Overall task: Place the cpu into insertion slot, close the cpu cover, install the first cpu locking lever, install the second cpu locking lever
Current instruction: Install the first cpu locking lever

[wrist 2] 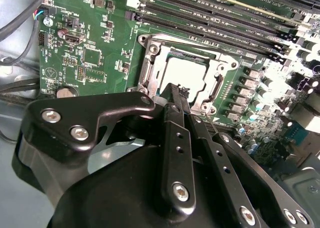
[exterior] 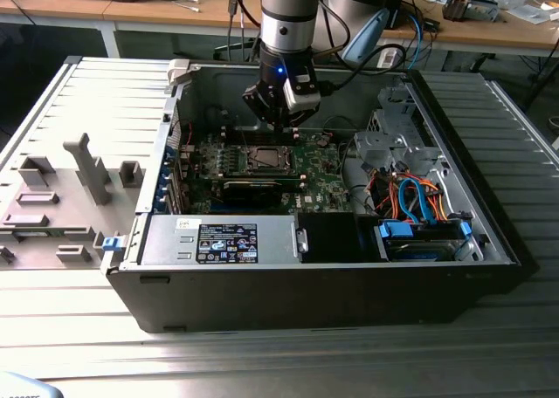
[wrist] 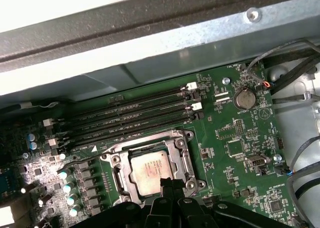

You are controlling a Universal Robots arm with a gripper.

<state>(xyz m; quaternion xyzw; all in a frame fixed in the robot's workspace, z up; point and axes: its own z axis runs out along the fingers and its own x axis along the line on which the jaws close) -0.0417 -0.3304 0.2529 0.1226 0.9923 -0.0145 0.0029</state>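
Note:
The cpu (wrist: 152,170) (wrist 2: 182,74), a dull silver square chip, lies flat in the insertion slot (exterior: 262,159) on the green motherboard. The cpu cover (wrist: 184,157) (wrist 2: 150,68), a silvery frame with a cut-out centre, lies down around the chip. My gripper (wrist: 167,183) (wrist 2: 176,91) (exterior: 281,129) hovers just over the chip's edge, its black fingers drawn together into one narrow tip with nothing between them. In both wrist views the fingers hide one side of the socket. I cannot make out how the locking levers stand.
Long black memory slots (wrist: 135,115) run beside the socket, and a coin battery (wrist: 244,98) sits farther off. A black expansion card (exterior: 253,187), the power supply (exterior: 218,239) and a drive cage with blue and orange cables (exterior: 419,208) crowd the open case. A grey fixture tray (exterior: 61,197) lies outside.

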